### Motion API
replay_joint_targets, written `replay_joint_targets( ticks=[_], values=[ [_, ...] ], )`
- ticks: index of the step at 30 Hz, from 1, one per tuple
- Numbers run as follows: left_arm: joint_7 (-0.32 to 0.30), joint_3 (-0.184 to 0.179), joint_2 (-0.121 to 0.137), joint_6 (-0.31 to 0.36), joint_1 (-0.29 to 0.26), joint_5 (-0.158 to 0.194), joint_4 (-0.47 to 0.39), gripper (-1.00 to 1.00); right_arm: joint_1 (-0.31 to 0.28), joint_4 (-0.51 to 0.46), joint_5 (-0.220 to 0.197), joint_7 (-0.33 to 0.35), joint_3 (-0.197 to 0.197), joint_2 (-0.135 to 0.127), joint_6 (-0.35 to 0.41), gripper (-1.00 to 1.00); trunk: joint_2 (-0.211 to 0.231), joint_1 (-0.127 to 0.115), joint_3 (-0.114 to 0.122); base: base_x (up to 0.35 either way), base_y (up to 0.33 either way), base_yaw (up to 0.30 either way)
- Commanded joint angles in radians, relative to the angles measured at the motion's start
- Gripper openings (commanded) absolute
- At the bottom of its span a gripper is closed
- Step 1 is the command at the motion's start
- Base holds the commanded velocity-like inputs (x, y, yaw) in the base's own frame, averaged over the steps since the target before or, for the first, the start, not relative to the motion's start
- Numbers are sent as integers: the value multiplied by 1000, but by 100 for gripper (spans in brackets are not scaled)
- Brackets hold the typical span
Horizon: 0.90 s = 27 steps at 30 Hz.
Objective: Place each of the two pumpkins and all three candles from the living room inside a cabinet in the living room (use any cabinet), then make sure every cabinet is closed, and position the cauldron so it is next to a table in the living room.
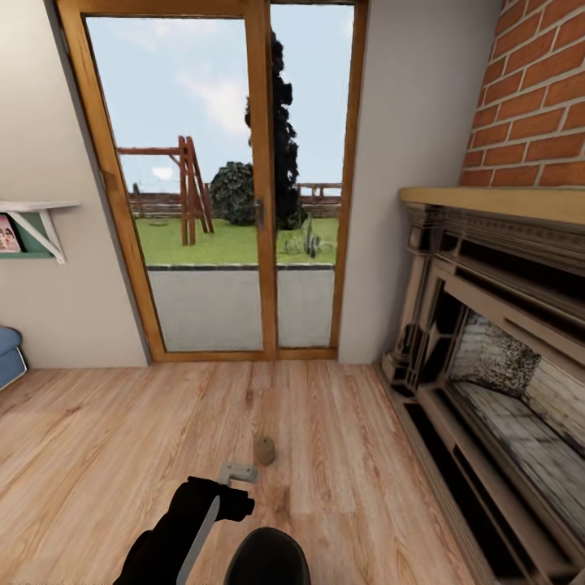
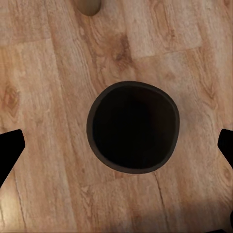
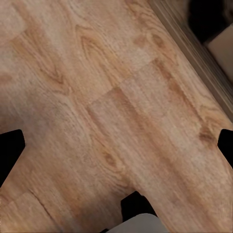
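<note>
The cauldron (image 2: 133,127), a round black pot with a dark open mouth, stands on the wood floor straight below my left gripper (image 2: 119,145). That gripper is open, its two dark fingertips (image 2: 9,150) spread wider than the pot and holding nothing. In the head view the cauldron (image 1: 268,556) sits at the bottom edge beside my left gripper (image 1: 237,472). One short beige candle (image 1: 264,449) stands upright on the floor just beyond; the same candle (image 2: 88,6) is partly cut off in the left wrist view. My right gripper (image 3: 116,145) is open over bare floorboards.
A glass patio door (image 1: 219,187) with a wooden frame faces me. A dark fireplace (image 1: 496,341) under a brick wall runs along the right; its base edge (image 3: 204,63) lies near my right gripper. A wall shelf (image 1: 32,227) and a blue seat (image 1: 10,353) are at the left.
</note>
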Motion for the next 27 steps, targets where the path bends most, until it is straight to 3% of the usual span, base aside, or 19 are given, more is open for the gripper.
replay_joint_targets(
  ticks=[1, 10, 14, 20, 27],
  values=[
    [2, -1, 0, 4, -1, 0, -1, 100, 0, -2, -9, -9, 4, -1, 1, 100, -1, 0, -2, 13, -1, 124],
    [2, -1, 0, 4, -1, -1, -1, 100, 0, -4, -10, -1, 5, -2, 7, 100, -1, 0, -2, 2, 0, 22],
    [-12, 22, 11, -18, -23, 20, 22, 100, -23, 19, 11, -24, 28, 21, -16, 100, -1, 0, -2, 0, 0, 0],
    [-8, -13, 6, -7, 11, 19, 11, 100, -57, -4, -24, 11, 55, 55, -1, 100, -1, 0, -2, 0, 0, 0],
    [-7, -19, 6, 18, 14, 22, -28, 100, -76, -44, -21, 50, 73, 95, 37, 100, 20, -11, 7, 0, 0, 0]
  ],
)
